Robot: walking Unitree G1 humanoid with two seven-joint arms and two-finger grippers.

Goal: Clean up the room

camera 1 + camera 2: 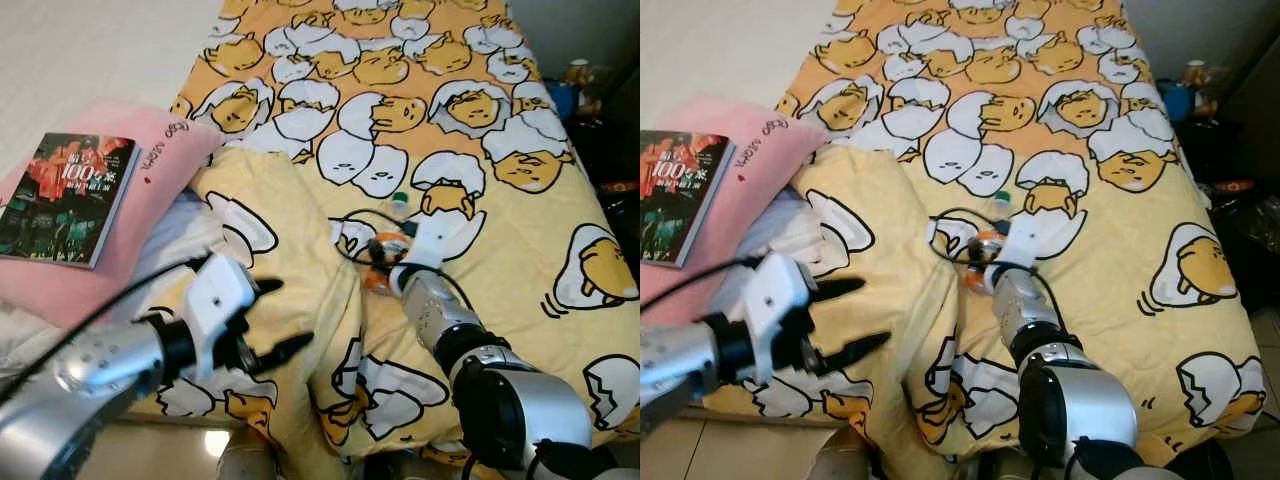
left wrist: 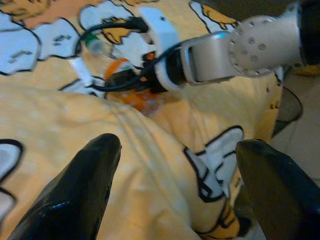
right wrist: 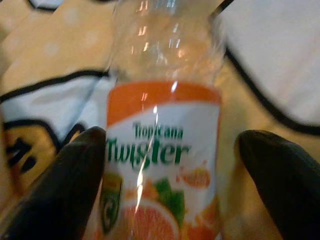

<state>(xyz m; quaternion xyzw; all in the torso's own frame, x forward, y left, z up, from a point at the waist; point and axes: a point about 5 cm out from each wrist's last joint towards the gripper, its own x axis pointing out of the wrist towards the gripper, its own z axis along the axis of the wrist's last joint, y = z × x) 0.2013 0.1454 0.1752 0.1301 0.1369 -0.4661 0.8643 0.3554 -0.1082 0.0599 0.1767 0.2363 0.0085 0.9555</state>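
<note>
Bottle (image 3: 162,150) lies on the bed (image 1: 500,250) between my right end effector's (image 3: 167,190) spread fingers — lined up to pinch; left end effector (image 1: 265,325) idles, spread.

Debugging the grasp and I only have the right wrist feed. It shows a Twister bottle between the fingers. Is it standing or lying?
Observer: Lying. The bottle is on its side on the egg-print quilt, with its green cap pointing away from the robot.
Operator: Where's the left gripper?
Observer: The left gripper is open over a bunched fold of the quilt. It's on the robot's left of the bottle and not touching it.
Operator: Anything else to tidy?
Observer: A book lies on a pink pillow at far left.
</note>
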